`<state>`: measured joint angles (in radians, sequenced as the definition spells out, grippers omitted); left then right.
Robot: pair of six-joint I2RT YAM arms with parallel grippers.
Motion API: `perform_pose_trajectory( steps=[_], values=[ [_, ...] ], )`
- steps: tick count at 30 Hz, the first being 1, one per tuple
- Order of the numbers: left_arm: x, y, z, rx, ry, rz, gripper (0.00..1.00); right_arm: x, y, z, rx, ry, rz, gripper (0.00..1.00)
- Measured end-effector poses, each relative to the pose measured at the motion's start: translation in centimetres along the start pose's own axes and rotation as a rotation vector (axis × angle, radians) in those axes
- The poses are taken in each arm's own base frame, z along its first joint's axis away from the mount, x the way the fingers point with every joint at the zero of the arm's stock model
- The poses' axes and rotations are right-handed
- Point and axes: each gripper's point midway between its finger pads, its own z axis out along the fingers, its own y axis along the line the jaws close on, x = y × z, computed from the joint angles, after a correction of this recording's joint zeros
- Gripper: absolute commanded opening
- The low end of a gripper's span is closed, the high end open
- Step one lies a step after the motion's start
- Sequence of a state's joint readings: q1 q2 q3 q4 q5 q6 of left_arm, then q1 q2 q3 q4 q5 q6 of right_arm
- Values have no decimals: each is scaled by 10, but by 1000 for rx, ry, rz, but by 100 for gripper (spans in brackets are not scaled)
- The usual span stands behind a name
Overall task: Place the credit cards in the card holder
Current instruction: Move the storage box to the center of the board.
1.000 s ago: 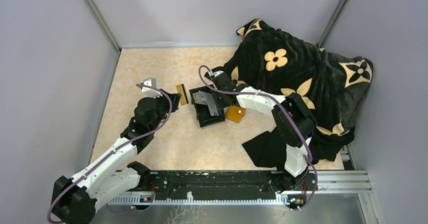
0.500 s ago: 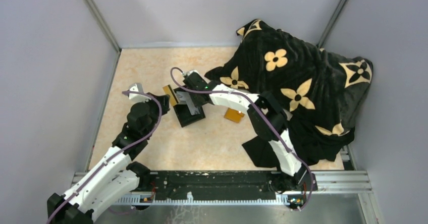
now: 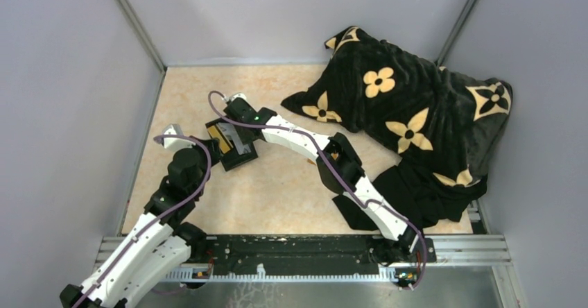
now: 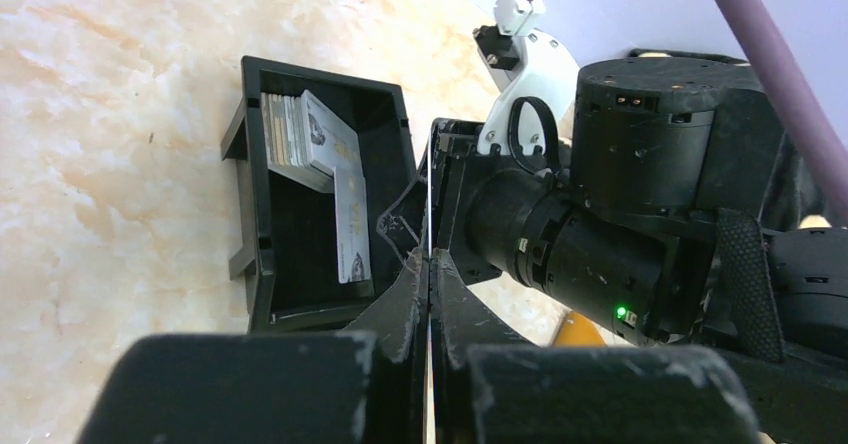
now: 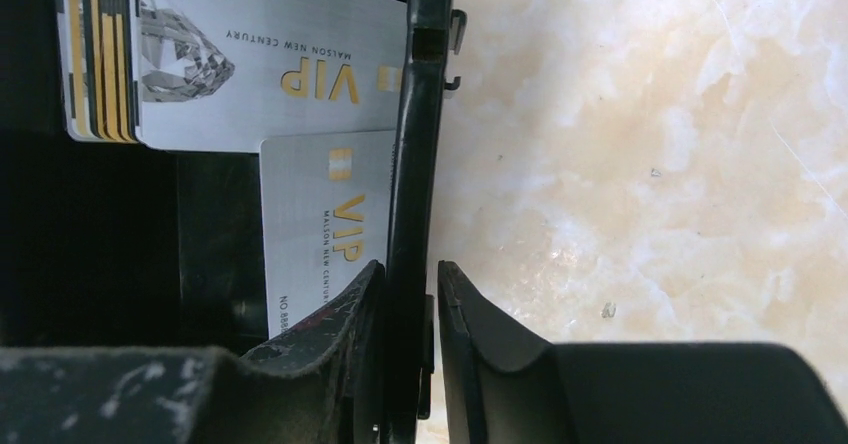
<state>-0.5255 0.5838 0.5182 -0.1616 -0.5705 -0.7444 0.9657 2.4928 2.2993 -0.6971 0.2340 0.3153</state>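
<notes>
My right gripper (image 5: 410,276) is opening around the side wall of an open black box (image 3: 241,158), one finger inside and one outside. Silver VIP credit cards (image 5: 285,74) stand stacked in the box, and another (image 5: 322,226) lies on its floor. They also show in the left wrist view as cards (image 4: 322,154). My left gripper (image 4: 430,256) is shut on a thin card seen edge-on, the golden-tan credit card (image 3: 220,136) at the box's left rim. The orange-tan card holder (image 4: 580,330) peeks out under the right arm; the top view hides it.
A black blanket with tan flowers (image 3: 409,114) is heaped at the back right. A flat black cloth (image 3: 360,209) lies near the right arm's base. The right arm (image 3: 305,141) stretches across the table's middle. Grey walls close in on both sides.
The right gripper has dragged the black box leftward across the table. The left gripper with its golden card has drawn back left. The right arm now covers the card holder.
</notes>
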Motion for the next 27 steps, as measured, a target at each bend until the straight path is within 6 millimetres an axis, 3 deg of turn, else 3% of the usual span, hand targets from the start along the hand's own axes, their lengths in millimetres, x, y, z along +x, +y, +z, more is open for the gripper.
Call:
perform_pose_trajectory(
  steps=[4,8,12,21,27],
  values=[
    [0,4,-1,-20,1,5,0,-1,5,1,-7,-14,11,54],
    [2,6,-1,-27,7,9,0,15,-3,-1,12,1,3,59],
    [4,4,2,-29,20,22,0,25,-17,-17,47,2,-1,59],
    [21,-21,12,67,102,82,0,-7,-53,-110,60,-193,79,59],
    [41,-53,16,222,194,94,0,23,-107,-161,-2,-297,207,56]
  ],
)
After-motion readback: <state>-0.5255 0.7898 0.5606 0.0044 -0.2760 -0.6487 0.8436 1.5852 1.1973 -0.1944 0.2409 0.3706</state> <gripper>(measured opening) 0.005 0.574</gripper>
